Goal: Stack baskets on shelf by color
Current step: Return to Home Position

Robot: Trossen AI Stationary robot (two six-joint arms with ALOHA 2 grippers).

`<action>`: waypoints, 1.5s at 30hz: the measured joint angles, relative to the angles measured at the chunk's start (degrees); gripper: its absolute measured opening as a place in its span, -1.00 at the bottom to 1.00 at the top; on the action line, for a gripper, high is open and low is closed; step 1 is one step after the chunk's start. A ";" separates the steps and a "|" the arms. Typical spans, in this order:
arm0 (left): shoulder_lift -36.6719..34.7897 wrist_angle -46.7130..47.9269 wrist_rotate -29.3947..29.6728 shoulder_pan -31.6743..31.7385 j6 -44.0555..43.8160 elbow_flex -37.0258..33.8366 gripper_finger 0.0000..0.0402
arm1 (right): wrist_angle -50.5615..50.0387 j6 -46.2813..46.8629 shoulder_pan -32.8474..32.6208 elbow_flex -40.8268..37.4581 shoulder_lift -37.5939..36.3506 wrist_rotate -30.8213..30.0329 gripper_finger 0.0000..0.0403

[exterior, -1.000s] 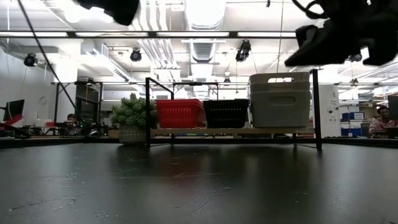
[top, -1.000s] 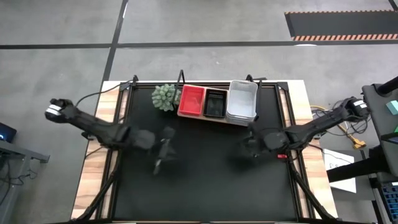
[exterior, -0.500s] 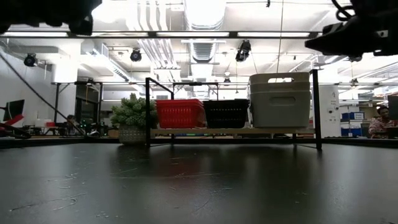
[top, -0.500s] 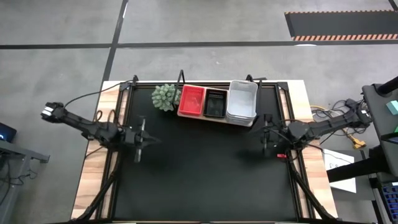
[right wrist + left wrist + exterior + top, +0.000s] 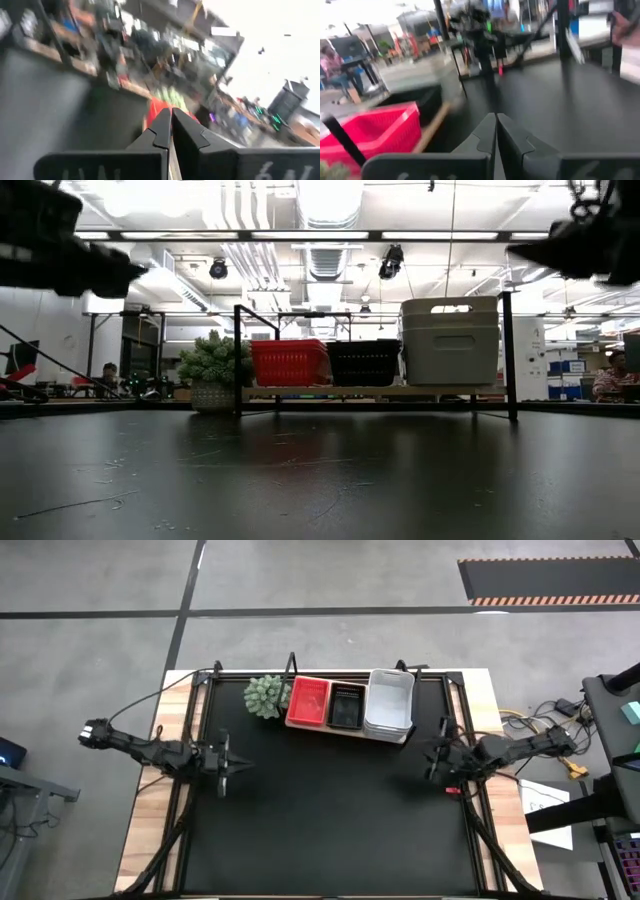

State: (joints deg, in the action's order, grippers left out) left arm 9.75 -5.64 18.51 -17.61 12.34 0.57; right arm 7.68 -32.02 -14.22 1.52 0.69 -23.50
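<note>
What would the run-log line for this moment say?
left gripper shut, empty, left side | right gripper shut, empty, right side | shelf: red baskets, black baskets, white baskets in a row

Place: robotics lab inside a large industrial hall.
Ceiling: bare silver ventilation ducts [image 5: 246, 258], long white strip lights [image 5: 330, 235], black spotlight [image 5: 218, 268].
Floor: grey concrete floor [image 5: 300, 580] with dark lines.
Bench: black-topped wooden bench [image 5: 330, 815] carrying two dark robot arms [image 5: 150, 747].
Background: seated person [image 5: 612, 376] among cluttered desks.

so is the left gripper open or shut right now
Shut. In the left wrist view the left gripper shows its two fingers pressed together, holding nothing.
</note>
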 joint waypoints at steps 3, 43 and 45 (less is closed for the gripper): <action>-0.11 2.07 -0.36 -0.01 0.23 -0.04 -1.00 | -2.76 -0.38 0.02 -0.08 -0.23 -2.09 -0.96; 7.87 0.12 -0.22 0.00 0.30 -0.17 -1.00 | -3.62 -7.14 0.20 -0.02 1.81 -5.39 -0.96; 7.91 0.19 -0.25 -0.01 0.30 -0.17 -1.00 | -4.05 -8.16 0.17 -0.02 1.99 -5.04 -0.96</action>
State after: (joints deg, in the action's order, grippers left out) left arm 17.66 -5.45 18.26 -17.61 12.64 0.40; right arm 3.63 -40.18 -14.04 1.50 2.68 -28.53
